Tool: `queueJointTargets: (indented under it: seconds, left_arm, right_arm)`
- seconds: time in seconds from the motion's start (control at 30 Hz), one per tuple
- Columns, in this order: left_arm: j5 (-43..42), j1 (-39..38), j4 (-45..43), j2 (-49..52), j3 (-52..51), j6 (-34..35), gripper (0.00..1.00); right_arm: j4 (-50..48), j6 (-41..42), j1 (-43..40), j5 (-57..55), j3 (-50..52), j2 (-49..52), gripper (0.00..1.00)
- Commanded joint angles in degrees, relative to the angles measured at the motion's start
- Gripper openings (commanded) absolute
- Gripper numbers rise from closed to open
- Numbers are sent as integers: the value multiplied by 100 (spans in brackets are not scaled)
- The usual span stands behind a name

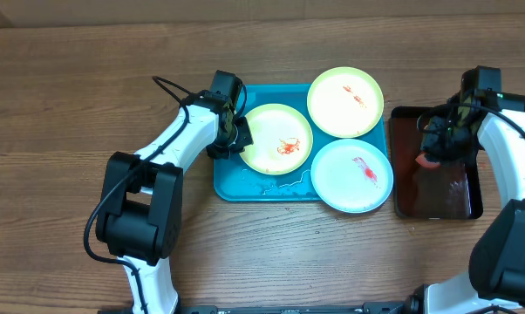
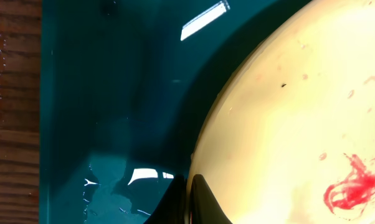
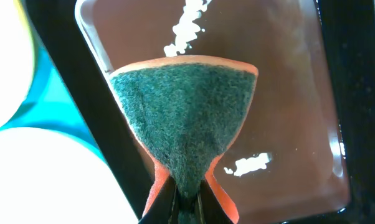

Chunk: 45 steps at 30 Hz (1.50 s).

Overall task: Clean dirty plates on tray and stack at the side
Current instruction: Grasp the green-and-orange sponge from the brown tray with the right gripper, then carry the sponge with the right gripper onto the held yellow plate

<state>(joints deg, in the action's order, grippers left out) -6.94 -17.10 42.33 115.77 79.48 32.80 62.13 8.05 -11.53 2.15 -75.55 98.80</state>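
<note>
at the left end of the turquoise tray [image 1: 245, 185], the left gripper [image 1: 236, 135] is clamped on the rim of a sauce-smeared yellow-green plate [image 1: 276, 138]. further right lie a second yellow-green plate [image 1: 345, 101] and a white-bluish plate [image 1: 351, 174], both smeared. over the dark brown tray [image 1: 437, 199], the right gripper [image 3: 187, 202] pinches a green-faced orange sponge [image 3: 184, 118].

Wooden table [image 1: 71, 87], grain running left to right. Blue tray [image 1: 232, 183] lies flat on it near centre. Dark tray [image 1: 437, 196] lies flat just right of it, long side front to back; cannot tell whether the rims touch.
</note>
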Motion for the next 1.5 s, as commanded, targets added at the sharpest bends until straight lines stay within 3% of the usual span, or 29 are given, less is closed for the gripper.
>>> queueJointTargets:
  seconds: [0.0,0.27,0.43,0.73,0.97,1.3,1.47]
  left_arm:
    - [-57,26,-2,111,39,-109,4]
    - [-57,26,-4,111,39,-111,4]
    - [-111,26,-22,111,39,-157,4]
    - [-214,33,-68,111,39,-192,4]
    - [-367,44,-59,111,39,-83,4]
    - [-457,144,-33,111,37,-90,4]
    - [-455,144,-35,111,39,-92,4]
  right_arm:
    - [13,-155,33,96,-146,-348,4]
    - [382,-367,90,542,-431,-463,4]
    - [267,-297,728,1414,-682,-463,4]
    - [-815,1357,2583,1419,-575,-197,4]
    - [-1298,2061,3495,1082,-573,728,4]
    - [-1832,2804,3821,358,-573,1530,4]
    - [-2004,2828,3821,570,-575,1840,4]
